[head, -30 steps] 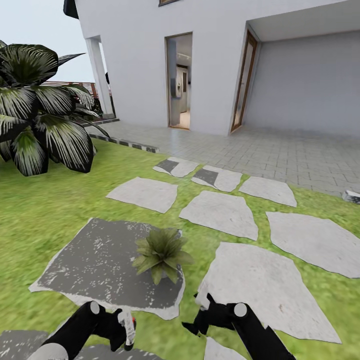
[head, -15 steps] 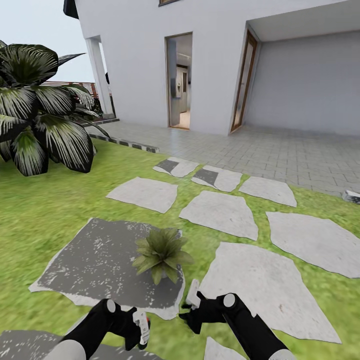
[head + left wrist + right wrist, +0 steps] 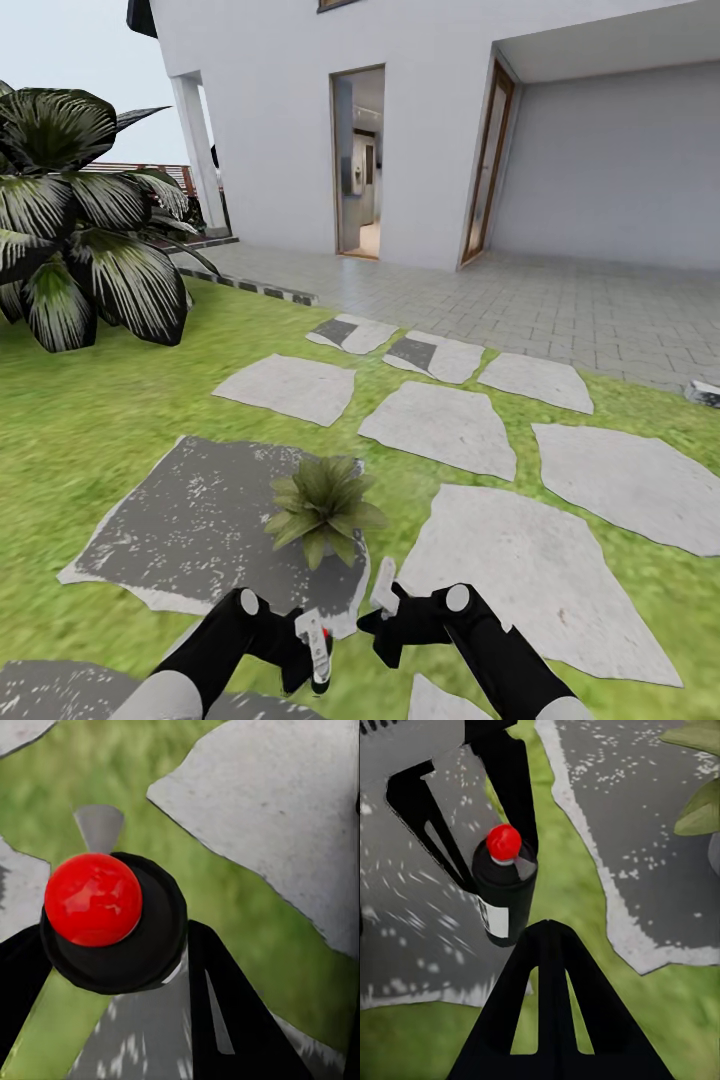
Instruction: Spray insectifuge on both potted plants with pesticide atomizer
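One potted plant (image 3: 322, 508), a low green rosette, sits at the right edge of a dark stepping stone (image 3: 190, 530) just ahead of my arms. Its leaf tips (image 3: 697, 810) also appear in the right wrist view. My left gripper (image 3: 308, 652) is shut on the pesticide atomizer (image 3: 319, 648), a small dark bottle with a pale label. The bottle's red top (image 3: 94, 898) sits between the black fingers (image 3: 232, 1012). The right wrist view looks at the held atomizer (image 3: 504, 896) from close by. My right gripper (image 3: 386, 606) hovers just right of it, shut with nothing in it, fingers pressed together (image 3: 547, 934).
A big dark striped-leaf bush (image 3: 85, 230) stands on the lawn at the far left. Pale stepping stones (image 3: 440, 425) lead over the grass to a paved terrace (image 3: 560, 300) and the white house with an open doorway (image 3: 358, 165).
My left gripper has carried the atomizer to the right, closer to the right gripper. The right gripper moved slightly left a second ago and has since held nearly still.
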Controlling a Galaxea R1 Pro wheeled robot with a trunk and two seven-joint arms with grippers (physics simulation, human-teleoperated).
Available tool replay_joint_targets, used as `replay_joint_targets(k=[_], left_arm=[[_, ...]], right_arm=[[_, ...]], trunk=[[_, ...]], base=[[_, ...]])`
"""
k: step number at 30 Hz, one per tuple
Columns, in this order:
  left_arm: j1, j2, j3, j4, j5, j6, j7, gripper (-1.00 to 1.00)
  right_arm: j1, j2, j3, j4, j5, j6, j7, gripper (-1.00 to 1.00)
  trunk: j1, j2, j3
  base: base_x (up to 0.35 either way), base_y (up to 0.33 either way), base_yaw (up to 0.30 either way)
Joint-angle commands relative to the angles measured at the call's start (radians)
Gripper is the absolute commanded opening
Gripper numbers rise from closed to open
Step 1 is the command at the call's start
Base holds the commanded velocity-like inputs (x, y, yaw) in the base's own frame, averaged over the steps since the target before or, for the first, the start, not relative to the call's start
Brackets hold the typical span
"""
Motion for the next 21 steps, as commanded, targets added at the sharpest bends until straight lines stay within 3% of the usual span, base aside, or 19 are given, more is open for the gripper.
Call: replay_joint_targets(k=[1, 7, 14, 21], left_arm=[[0.0, -0.004, 0.002, -0.009, -0.006, 0.002, -0.008, -1.0], [0.0, -0.019, -0.001, -0.022, -0.006, 0.001, -0.013, -1.0], [0.001, -0.026, -0.056, -0.023, -0.003, 0.003, -0.014, -1.0], [0.001, -0.034, -0.062, -0.023, -0.003, 0.003, -0.027, -1.0]], right_arm=[[0.0, 0.0, 0.0, -0.002, 0.002, 0.008, 0.005, -1.0], [0.0, 0.0, 0.0, -0.002, 0.001, 0.007, 0.006, -1.0], [-0.001, 0.0, 0.0, -0.002, 0.001, 0.006, 0.006, -1.0], [0.0, 0.0, 0.0, -0.002, 0.001, 0.006, 0.006, -1.0]], trunk=[[0.0, 0.0, -0.001], [0.0, 0.0, -0.001], [0.0, 0.0, -0.001], [0.0, 0.0, -0.001]], base=[[0.0, 0.0, 0.0], [0.0, 0.0, 0.0], [0.0, 0.0, 0.0], [0.0, 0.0, 0.0]])
